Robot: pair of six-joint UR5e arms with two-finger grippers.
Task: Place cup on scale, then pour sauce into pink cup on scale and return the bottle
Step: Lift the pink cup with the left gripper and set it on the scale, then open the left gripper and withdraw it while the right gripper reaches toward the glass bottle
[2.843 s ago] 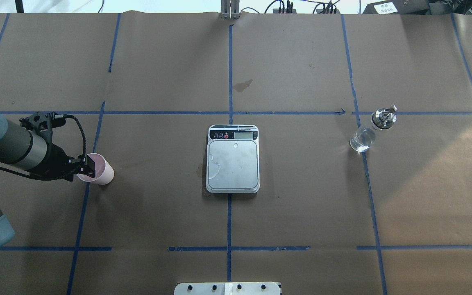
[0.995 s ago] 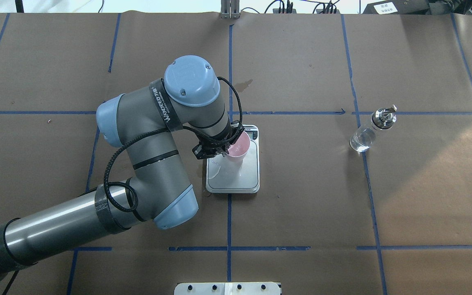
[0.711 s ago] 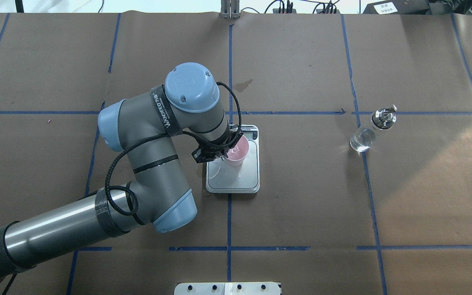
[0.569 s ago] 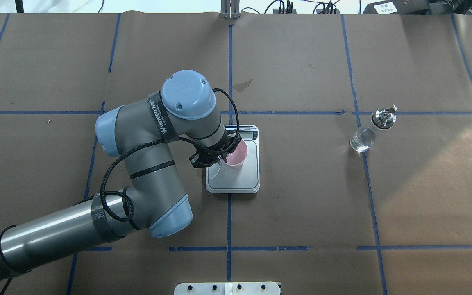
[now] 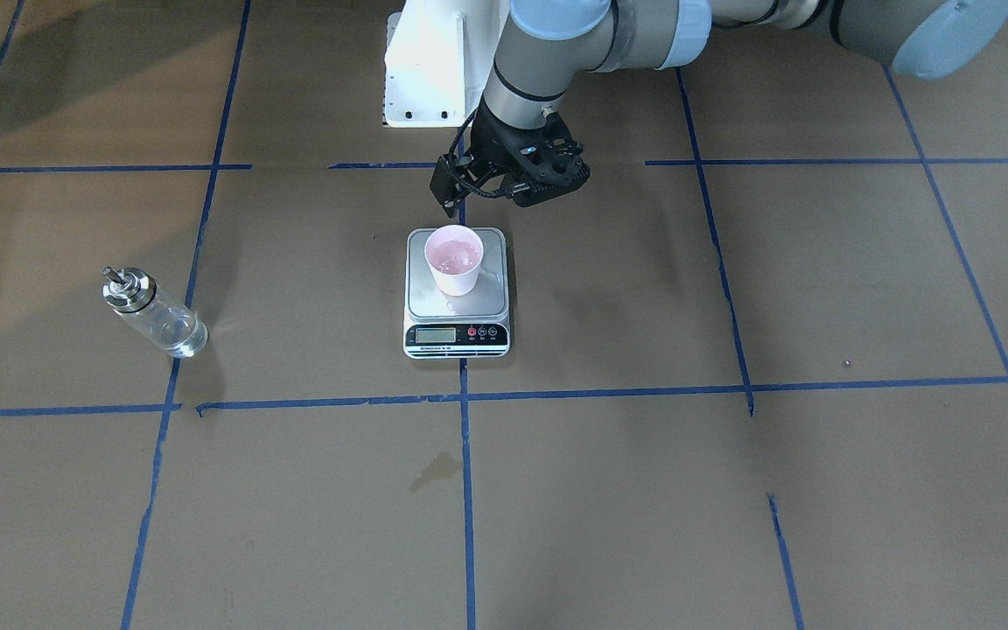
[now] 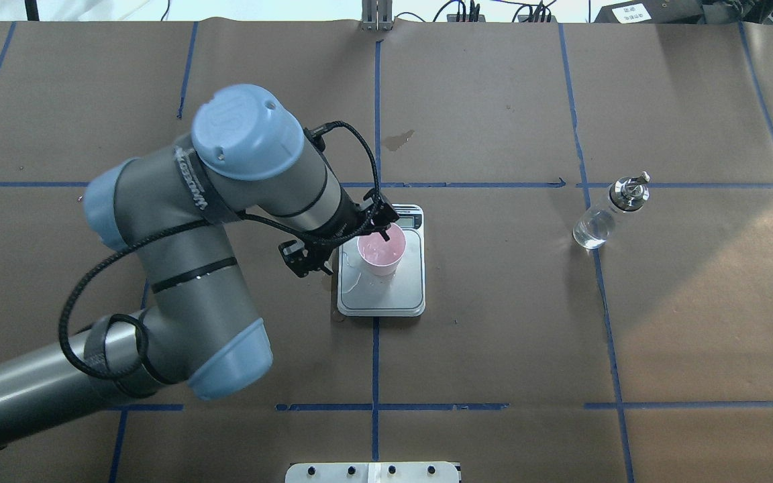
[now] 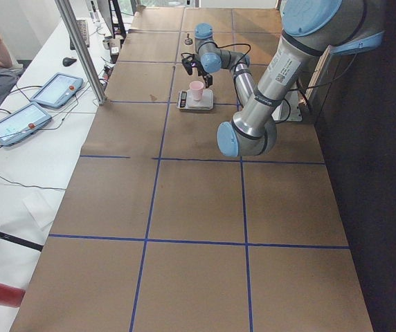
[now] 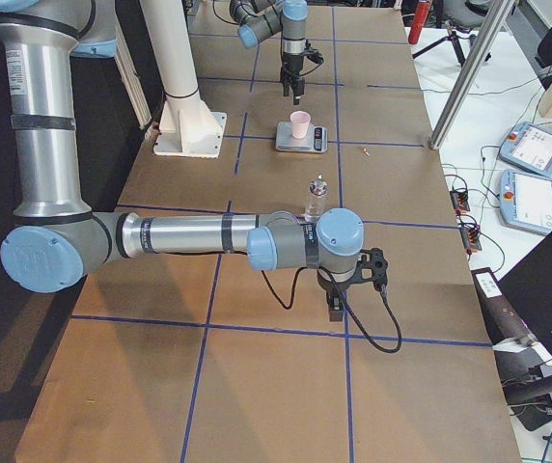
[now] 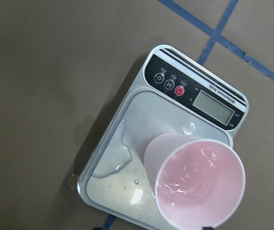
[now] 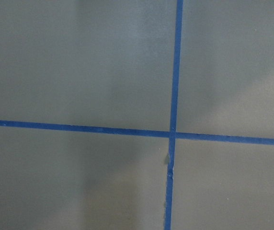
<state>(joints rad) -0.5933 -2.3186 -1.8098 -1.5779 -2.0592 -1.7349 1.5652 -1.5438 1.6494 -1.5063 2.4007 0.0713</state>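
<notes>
The pale pink cup [image 5: 454, 258] stands upright on the scale [image 5: 421, 297], free of any gripper. It also shows in the overhead view [image 6: 381, 253] and in the left wrist view [image 9: 199, 184], low and to the right on the wet platform [image 9: 127, 124]. My left gripper [image 5: 495, 188] is open and empty, raised above the scale's robot-side edge [image 6: 343, 245]. The clear glass bottle [image 6: 604, 215] with its silver spout stands alone far to the right [image 5: 154, 315]. My right gripper [image 8: 339, 304] hangs over bare paper near the bottle [image 8: 316, 198]; it is open.
Small puddles of clear liquid [image 9: 113, 163] lie on the scale's platform. The brown paper table is crossed by blue tape lines [image 6: 376, 362]. A white base plate [image 6: 373, 473] sits at the near edge. A dark stain [image 6: 398, 139] marks the paper beyond the scale.
My left arm carried the cup from the table's left side to the scale and set it down. The gripper has let go, lifted and drawn back to the left.
</notes>
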